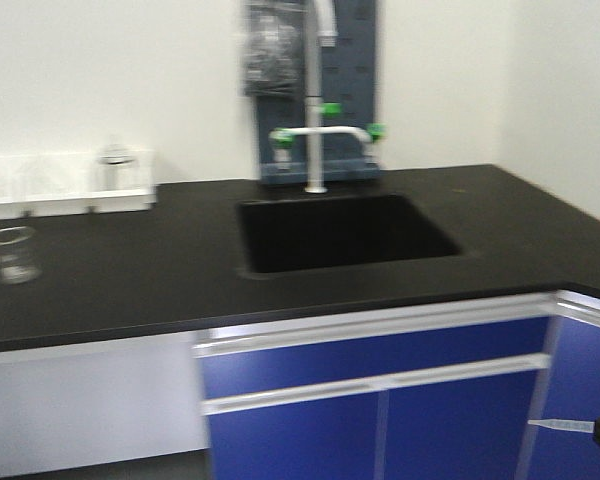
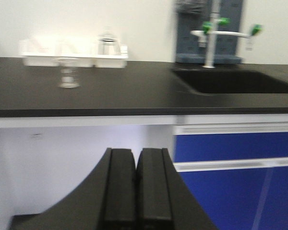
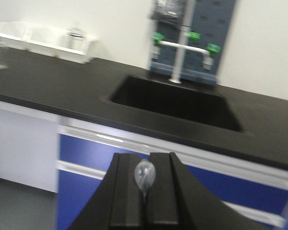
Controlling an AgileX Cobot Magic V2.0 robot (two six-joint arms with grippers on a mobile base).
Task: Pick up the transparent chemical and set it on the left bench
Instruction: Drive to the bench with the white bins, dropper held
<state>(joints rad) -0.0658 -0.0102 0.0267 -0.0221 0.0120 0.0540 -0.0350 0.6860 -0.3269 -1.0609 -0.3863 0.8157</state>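
- Gripping dropper pipette (image 3: 145,174) by its bulb in right fingers (image 3: 129,187), low before blue cabinet doors (image 3: 91,153), for carrying.
- Left fingers (image 2: 122,187) pressed together, empty, spare.
- Not yet over left tabletop (image 1: 110,275), near beaker (image 1: 10,253) and white bins (image 1: 65,185).

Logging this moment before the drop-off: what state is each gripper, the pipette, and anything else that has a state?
right gripper: shut on the pipette
pipette: held by its bulb, not yet on the left bench
left gripper: shut, empty
beaker: upright on the bench, looks empty
tap: no water seen running
cabinet doors: closed
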